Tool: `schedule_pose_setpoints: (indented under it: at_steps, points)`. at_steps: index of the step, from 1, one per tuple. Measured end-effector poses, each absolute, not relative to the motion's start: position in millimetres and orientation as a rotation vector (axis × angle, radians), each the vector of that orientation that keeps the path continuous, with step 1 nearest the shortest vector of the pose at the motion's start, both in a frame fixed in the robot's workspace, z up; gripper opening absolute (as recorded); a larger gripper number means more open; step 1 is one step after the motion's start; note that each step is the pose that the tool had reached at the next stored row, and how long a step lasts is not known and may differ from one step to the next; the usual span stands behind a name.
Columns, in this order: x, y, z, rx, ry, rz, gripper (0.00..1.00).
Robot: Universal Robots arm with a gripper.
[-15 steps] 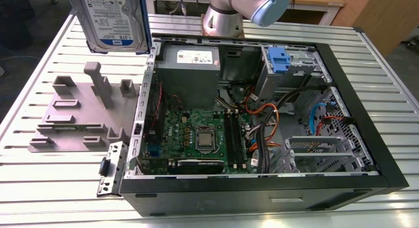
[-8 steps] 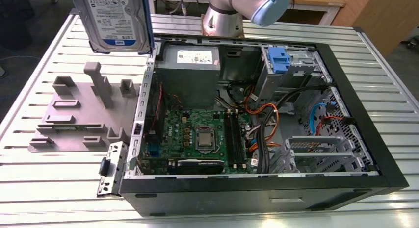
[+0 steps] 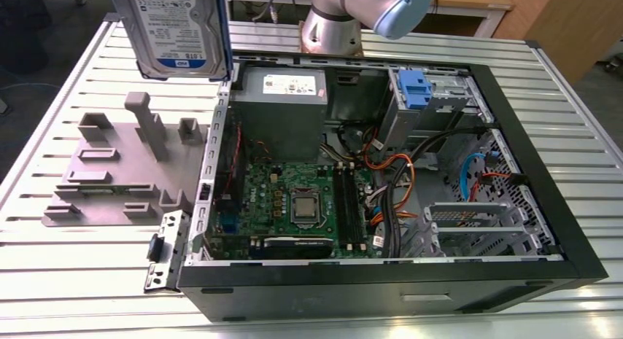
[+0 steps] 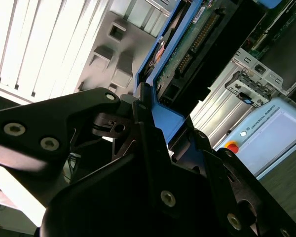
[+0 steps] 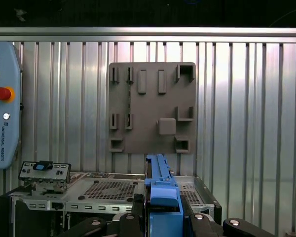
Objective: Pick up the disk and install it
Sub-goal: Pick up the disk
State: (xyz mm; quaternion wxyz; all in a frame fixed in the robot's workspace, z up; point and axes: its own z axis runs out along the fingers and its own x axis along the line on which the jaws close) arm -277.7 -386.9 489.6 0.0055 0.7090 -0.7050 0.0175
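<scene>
The disk [image 3: 180, 33] is held upright in the air at the exterior view's upper left, clear of the grey fixture plate [image 3: 117, 171] on the bench [image 3: 58, 273] and just outside the open computer case [image 3: 370, 295]. In the first wrist view the gripper [image 5: 163, 210] is seen with its jaws pinching the disk's blue bracket. The pick-up is judged done and the carry is in hand, with nothing installed yet. Insertion is judged to call for squaring the disk to the drive cage [image 3: 438, 106], clear of the cables [image 3: 389, 164].
</scene>
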Motion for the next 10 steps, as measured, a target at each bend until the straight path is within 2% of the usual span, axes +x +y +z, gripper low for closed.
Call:
schedule_pose_setpoints:
  at_steps: [10]
  points:
    - [-272.2,-386.9,489.5,2.22,-2.207,0.055,0.36]
